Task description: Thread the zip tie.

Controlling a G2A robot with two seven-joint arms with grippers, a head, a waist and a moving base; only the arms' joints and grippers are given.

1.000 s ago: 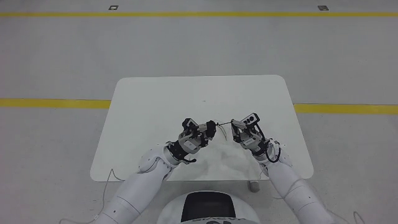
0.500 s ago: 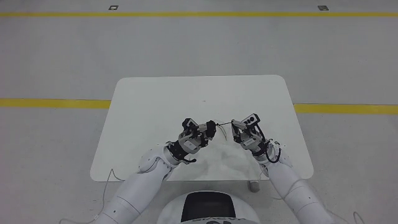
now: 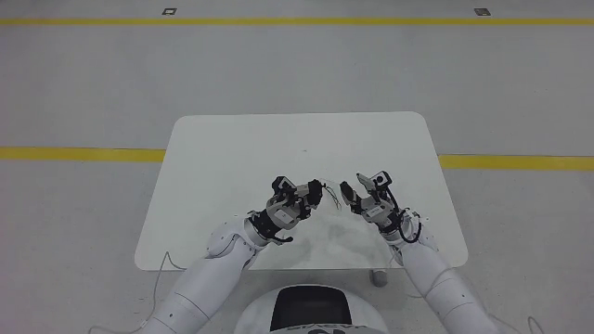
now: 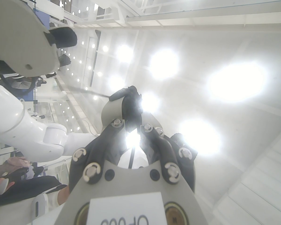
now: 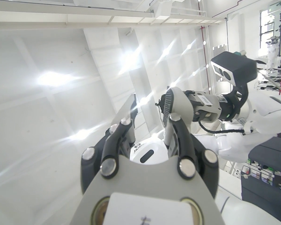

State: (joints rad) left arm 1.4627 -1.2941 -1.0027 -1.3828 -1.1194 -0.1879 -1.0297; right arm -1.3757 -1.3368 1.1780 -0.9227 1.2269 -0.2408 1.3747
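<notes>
Saw thin black plastic zip tie (image 4: 89, 91) pinched in closed left tool (image 4: 126, 99), above white counter (image 3: 232, 148) toward six o'clock; found right tool (image 5: 151, 101) gaping empty at three o'clock; judged tie light, springy, slippery, best taken near free tip.

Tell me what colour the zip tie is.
Black; the zip tie shows best in the left wrist view, held in the left hand.

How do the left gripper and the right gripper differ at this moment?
The left gripper has its fingers shut, while the right gripper has its fingers spread open. The left gripper holds the black zip tie, whose thin strand sticks out sideways; the right gripper holds nothing. Both are raised above the white table, close together and facing each other.
</notes>
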